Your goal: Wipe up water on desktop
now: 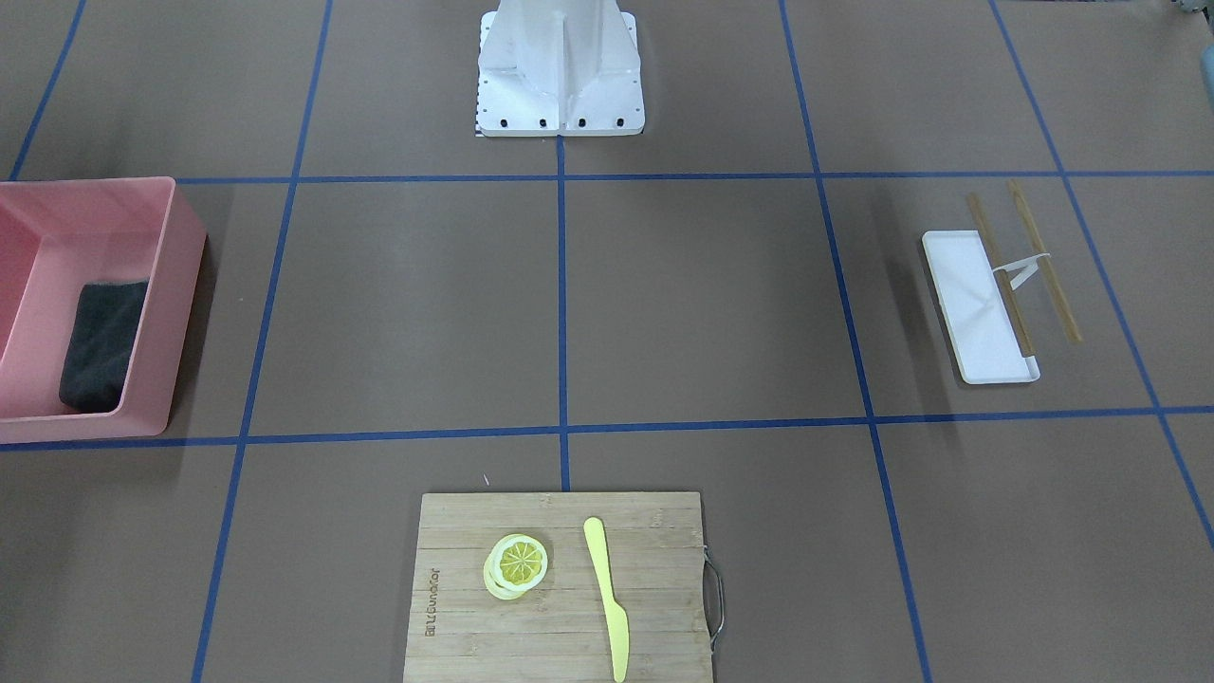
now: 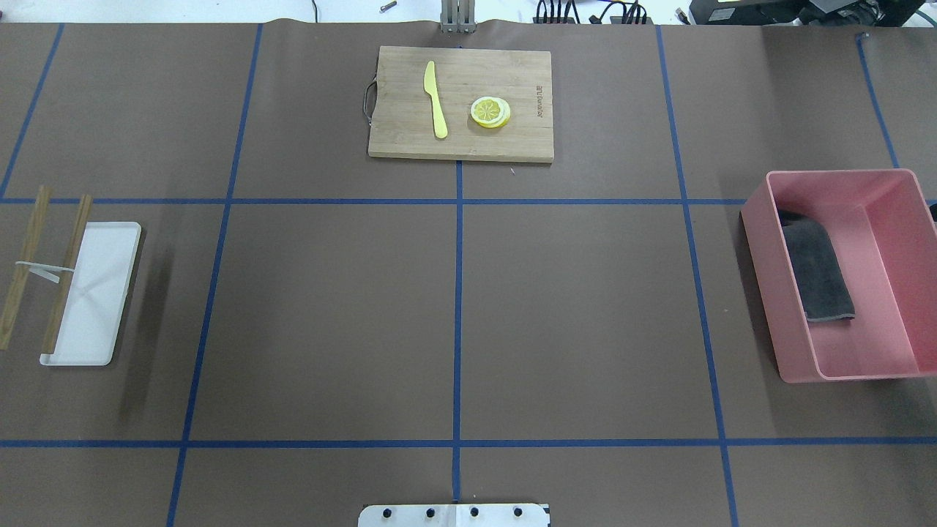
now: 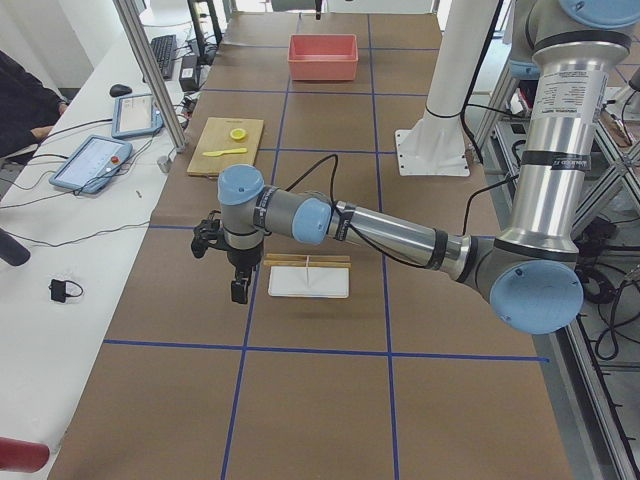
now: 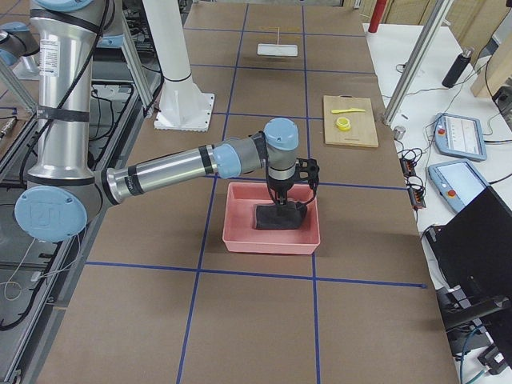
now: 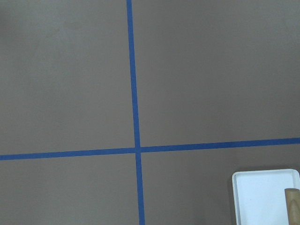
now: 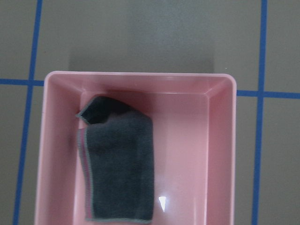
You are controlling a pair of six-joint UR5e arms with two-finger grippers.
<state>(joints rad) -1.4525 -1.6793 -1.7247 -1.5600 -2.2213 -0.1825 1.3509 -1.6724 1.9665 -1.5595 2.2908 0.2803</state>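
In the bin (image 6: 215, 154) at 3 o'clock on the worktop (image 2: 329, 315), the cloth (image 6: 117, 164) lies below the right end effector (image 4: 286, 202), its long axis running 12 to 6 in the wrist view. How wide the end effector stands, I cannot tell.

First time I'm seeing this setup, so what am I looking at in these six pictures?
Two robot arms with two-finger grippers work at a brown, blue-taped desktop. Two pictures look down from fixed cameras, behind and facing the robot; two look along the table from its ends; two come from wrist cameras. The left gripper hangs beside a white rectangular tray and two wooden sticks. The right gripper hangs over a pink plastic bin holding a dark grey cloth. A bamboo cutting board carries a yellow plastic knife and lemon slices. Neither gripper holds anything; no water shows.
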